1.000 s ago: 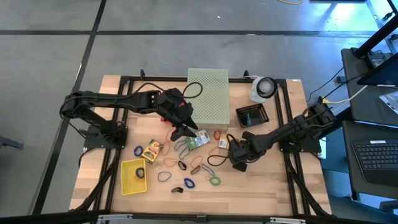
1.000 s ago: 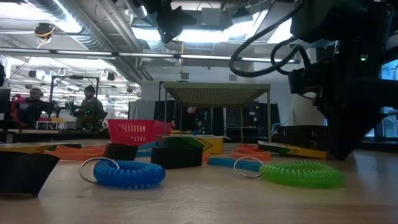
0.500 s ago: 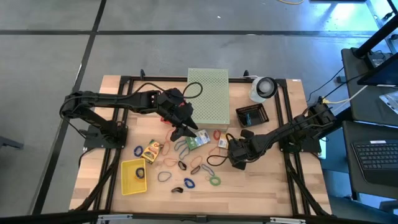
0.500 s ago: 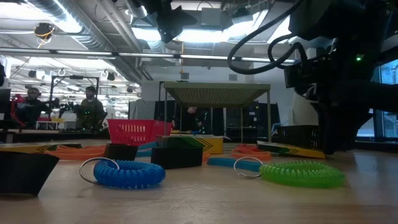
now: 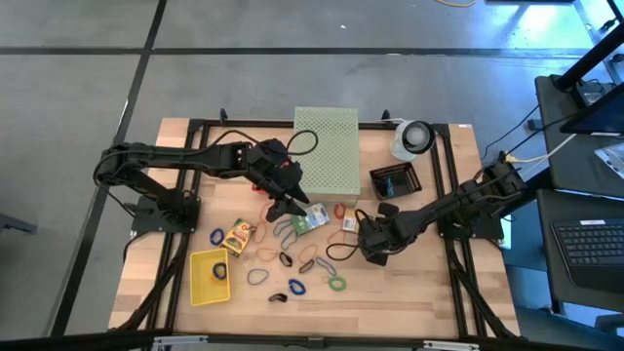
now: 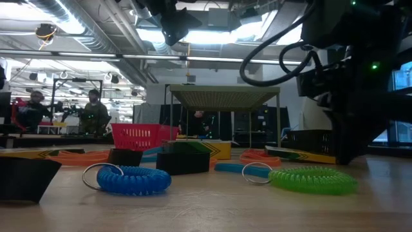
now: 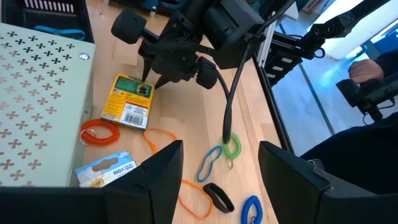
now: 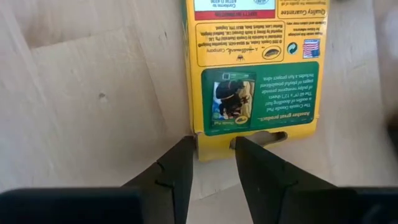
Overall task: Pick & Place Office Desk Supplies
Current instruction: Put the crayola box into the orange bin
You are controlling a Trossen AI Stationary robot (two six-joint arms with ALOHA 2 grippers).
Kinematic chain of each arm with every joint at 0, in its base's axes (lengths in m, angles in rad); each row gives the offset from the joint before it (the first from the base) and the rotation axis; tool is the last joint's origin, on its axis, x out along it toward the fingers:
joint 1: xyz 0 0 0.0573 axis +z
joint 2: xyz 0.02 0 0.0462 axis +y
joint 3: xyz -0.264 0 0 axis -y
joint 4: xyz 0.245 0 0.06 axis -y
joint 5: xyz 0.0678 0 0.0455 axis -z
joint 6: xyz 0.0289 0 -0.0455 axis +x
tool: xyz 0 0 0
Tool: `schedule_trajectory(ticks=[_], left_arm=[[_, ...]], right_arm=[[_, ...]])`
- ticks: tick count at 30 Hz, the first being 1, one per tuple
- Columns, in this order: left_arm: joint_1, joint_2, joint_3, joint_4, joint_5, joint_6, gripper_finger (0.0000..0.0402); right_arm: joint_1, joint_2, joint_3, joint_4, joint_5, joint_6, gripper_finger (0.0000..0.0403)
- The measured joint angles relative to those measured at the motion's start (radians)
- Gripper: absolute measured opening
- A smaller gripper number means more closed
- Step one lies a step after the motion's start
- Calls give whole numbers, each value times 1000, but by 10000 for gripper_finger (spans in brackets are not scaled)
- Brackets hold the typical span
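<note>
Two arms at work over one wooden table (image 5: pixel 409 292).

Right gripper (image 8: pixel 212 142): low at the table's middle, fingers narrowly apart, tips at the near edge of one yellow-and-green card box (image 8: pixel 252 74) lying flat; one fingertip over that edge, the other just beside the corner. No firm grip to be seen.

Left gripper (image 7: pixel 221 146): raised above the scattered loops, jaws wide, nothing between.

Card boxes counted from above: three. One beside the right gripper, a second box (image 5: pixel 312 219) under the left gripper, a third box (image 5: pixel 237 235) nearer the yellow tray (image 5: pixel 210 276).

Coiled loops seen past the left fingers: three, namely an orange coil (image 7: pixel 99 132), a green coil (image 7: pixel 231 146) and a blue coil (image 7: pixel 252 208). Also one flat blue band (image 7: pixel 210 163) and one black clip (image 7: pixel 217 196) there.

Further back: one pale green perforated stand (image 5: pixel 327 148), one black basket (image 5: pixel 395 181).
</note>
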Motion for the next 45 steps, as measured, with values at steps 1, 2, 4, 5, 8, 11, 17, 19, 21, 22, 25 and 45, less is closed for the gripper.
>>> schedule_trajectory(ticks=[1,2,4,5,8,11,17,19,21,22,25,45], left_arm=[[0,0,0,0,0,0,207],[0,0,0,-1,0,0,207],[0,0,0,-1,0,0,207],[0,0,0,-1,0,0,207],[0,0,0,-1,0,0,207],[0,0,0,-2,0,0,207],[0,0,0,-2,0,-5,207],[0,0,0,-2,0,-8,207],[0,0,0,-2,0,-8,207],[0,0,0,-2,0,-8,207],[0,0,0,-2,0,-8,207],[0,0,0,-32,0,-38,207]], right_arm=[[-2,0,0,1,3,-11,123],[-4,1,-1,1,6,-18,123],[-6,10,0,5,10,-35,123],[-6,15,1,5,13,-42,123],[-6,37,3,5,20,-47,123],[-5,47,5,9,28,-48,121],[-5,51,3,25,43,-58,78],[-5,51,3,31,43,-66,51],[-5,53,3,36,43,-66,21],[-5,53,2,38,46,-67,12],[-5,54,1,40,65,-53,6],[9,42,260,-199,36,-45,1]])
